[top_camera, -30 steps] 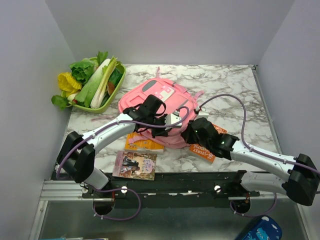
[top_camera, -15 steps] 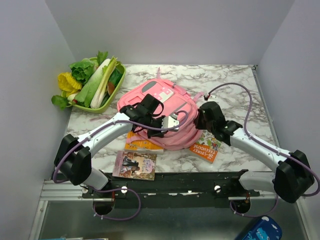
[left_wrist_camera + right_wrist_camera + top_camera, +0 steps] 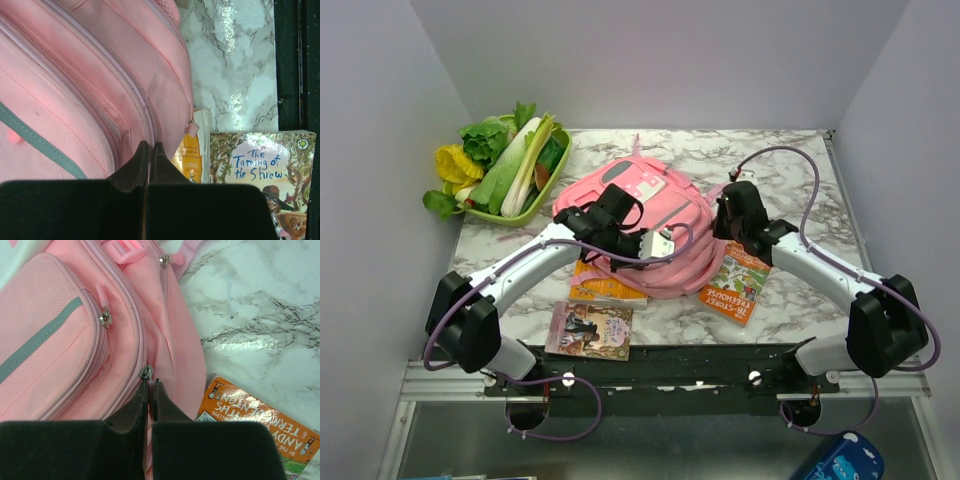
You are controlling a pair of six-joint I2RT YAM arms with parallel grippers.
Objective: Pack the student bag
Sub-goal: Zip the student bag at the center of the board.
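Note:
The student bag (image 3: pixel 645 205) is a large pink backpack lying flat mid-table, also in the left wrist view (image 3: pixel 75 75) and the right wrist view (image 3: pixel 65 330). My left gripper (image 3: pixel 665 247) rests on the bag's near edge, its jaws shut on a fold of pink fabric beside a zipper line (image 3: pixel 151 146). My right gripper (image 3: pixel 719 231) is at the bag's right side, shut on the pink pull tab of a metal zipper slider (image 3: pixel 146 372); its tips (image 3: pixel 151 382) sit right below the slider.
An orange book (image 3: pixel 605 287) pokes out from under the bag's near edge. "The Taming of the Shrew" (image 3: pixel 590 330) lies near the front left. An orange and green book (image 3: pixel 735 285) lies right of the bag. A green tray (image 3: pixel 556 168) of vegetables stands back left.
My right gripper has moved from the bag's near right corner away along its right side, uncovering the orange and green book. My left gripper has shifted slightly on the bag.

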